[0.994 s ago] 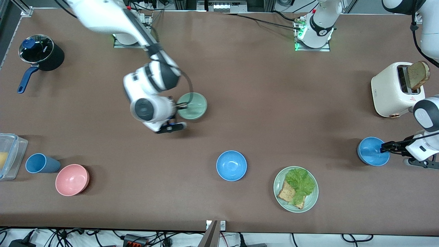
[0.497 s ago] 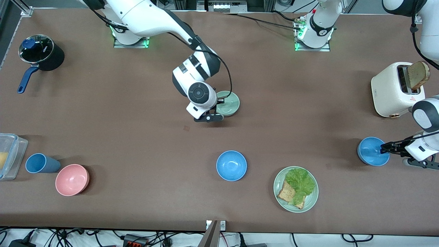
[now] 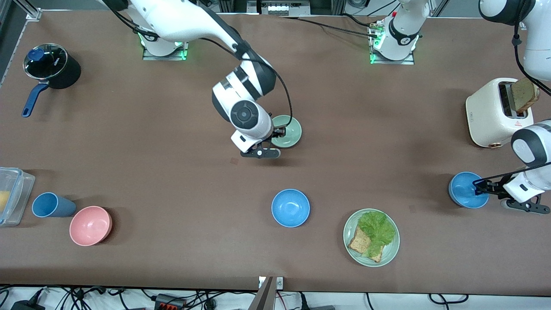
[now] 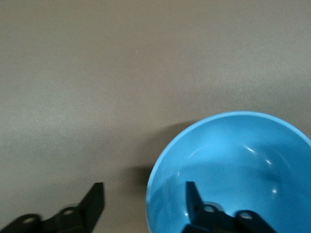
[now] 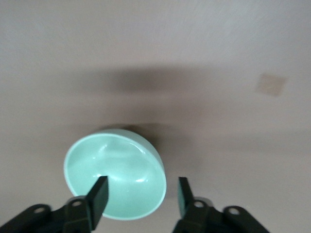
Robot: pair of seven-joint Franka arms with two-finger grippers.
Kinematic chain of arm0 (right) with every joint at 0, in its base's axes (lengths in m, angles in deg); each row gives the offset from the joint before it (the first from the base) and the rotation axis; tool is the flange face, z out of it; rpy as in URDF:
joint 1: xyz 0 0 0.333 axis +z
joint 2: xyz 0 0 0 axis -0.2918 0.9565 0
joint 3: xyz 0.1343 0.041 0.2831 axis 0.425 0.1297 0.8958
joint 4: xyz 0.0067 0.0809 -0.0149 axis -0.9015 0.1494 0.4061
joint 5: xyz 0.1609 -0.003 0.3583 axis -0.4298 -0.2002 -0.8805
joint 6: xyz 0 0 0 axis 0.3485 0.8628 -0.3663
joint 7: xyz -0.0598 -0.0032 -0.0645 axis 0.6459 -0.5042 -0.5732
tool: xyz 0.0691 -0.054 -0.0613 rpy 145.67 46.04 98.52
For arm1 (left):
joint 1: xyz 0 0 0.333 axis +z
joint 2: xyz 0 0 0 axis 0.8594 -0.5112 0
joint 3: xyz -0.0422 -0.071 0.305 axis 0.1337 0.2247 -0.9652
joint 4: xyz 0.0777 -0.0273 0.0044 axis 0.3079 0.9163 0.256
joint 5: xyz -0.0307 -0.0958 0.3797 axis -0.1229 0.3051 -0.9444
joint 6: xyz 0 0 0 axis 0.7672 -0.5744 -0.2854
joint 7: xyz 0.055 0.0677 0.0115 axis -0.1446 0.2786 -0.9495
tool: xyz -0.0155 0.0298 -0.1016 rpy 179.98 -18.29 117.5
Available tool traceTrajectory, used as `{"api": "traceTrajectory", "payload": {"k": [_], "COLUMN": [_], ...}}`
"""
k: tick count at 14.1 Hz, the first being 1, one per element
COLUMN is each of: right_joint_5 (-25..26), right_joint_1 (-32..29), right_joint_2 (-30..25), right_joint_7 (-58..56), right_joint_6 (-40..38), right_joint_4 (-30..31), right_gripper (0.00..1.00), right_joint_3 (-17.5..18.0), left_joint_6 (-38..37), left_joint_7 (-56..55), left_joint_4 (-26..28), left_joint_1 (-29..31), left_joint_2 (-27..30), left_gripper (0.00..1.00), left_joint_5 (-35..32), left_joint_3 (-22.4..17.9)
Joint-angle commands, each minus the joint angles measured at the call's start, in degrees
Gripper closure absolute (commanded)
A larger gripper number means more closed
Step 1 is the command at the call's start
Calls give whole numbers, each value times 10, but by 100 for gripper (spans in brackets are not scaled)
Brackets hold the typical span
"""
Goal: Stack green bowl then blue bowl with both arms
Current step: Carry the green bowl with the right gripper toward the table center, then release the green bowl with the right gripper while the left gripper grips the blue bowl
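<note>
Green bowl [image 3: 287,131], blue bowl [image 3: 465,189] seemingly upright, rims straddled.

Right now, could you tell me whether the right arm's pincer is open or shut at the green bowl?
Open. The right pincer has its fingers spread, one inside the green bowl and one outside its rim.

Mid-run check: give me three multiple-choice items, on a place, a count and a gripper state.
1. Left gripper is at: A toaster; B blue bowl at the left arm's end; C pink bowl.
2. Sky-blue bowls: A one; B two; C three.
3. Right gripper: A open astride the green bowl's rim; B shut on a cup; C shut over the pot.
Answers: B, a finger sits inside that bowl; B, the second blue bowl lies beside the plate; A, the rim shows in its gap.
</note>
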Motion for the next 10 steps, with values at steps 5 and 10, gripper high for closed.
{"api": "traceTrajectory", "payload": {"k": [5,10], "right_joint_5": [42,82], "right_joint_1": [-130,-209], "right_joint_2": [-126,-174], "right_joint_7": [-76,-99], "right_joint_6": [-66,-121], "right_joint_4": [5,5], "right_gripper": [0,0], "right_joint_3": [-47,-55], "left_joint_6": [-18,-61], "left_joint_7": [23,142], "left_joint_4": [0,-2], "left_joint_1": [1,0], "left_joint_2": [8,22], "left_gripper": [91,97], "left_joint_5": [-2,-7], "left_joint_3": [6,11]}}
